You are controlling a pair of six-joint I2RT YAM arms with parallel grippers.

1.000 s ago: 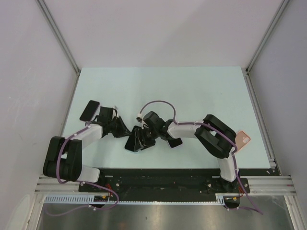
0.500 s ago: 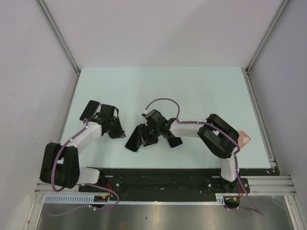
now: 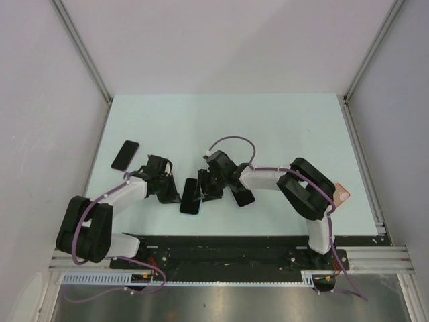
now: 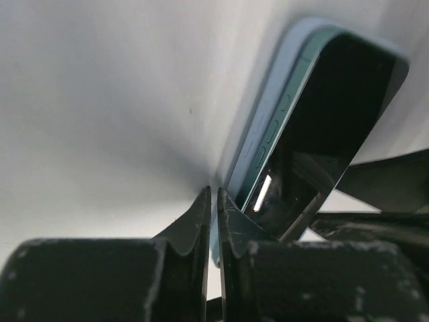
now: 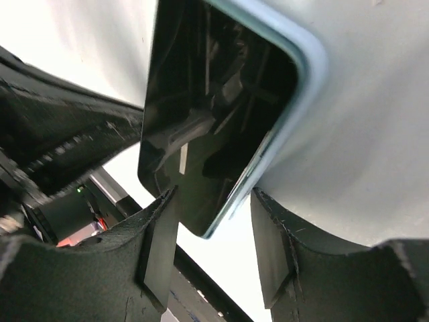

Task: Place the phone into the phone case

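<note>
The dark phone (image 3: 190, 196) lies near the table's front middle, between the two grippers. In the left wrist view its black screen (image 4: 335, 114) sits inside a light blue phone case (image 4: 268, 114). The case rim also shows round the phone (image 5: 214, 100) in the right wrist view (image 5: 308, 60). My left gripper (image 3: 175, 193) is at the phone's left side. Its fingers (image 4: 214, 201) are pressed almost together with a light blue strip of the case edge between them. My right gripper (image 3: 203, 190) is at the phone's right side, open (image 5: 214, 221), its fingers straddling one corner of the phone.
A black flat slab (image 3: 125, 155) lies at the left of the table. Another dark slab (image 3: 242, 198) lies under my right arm. A pinkish piece (image 3: 340, 196) sits at the right edge behind the right arm's base. A black rail (image 3: 228, 249) runs along the front.
My left gripper has moved nearer, away from the black slab and up to the phone. The phone has turned from slanted to nearly straight and shifted slightly right.
</note>
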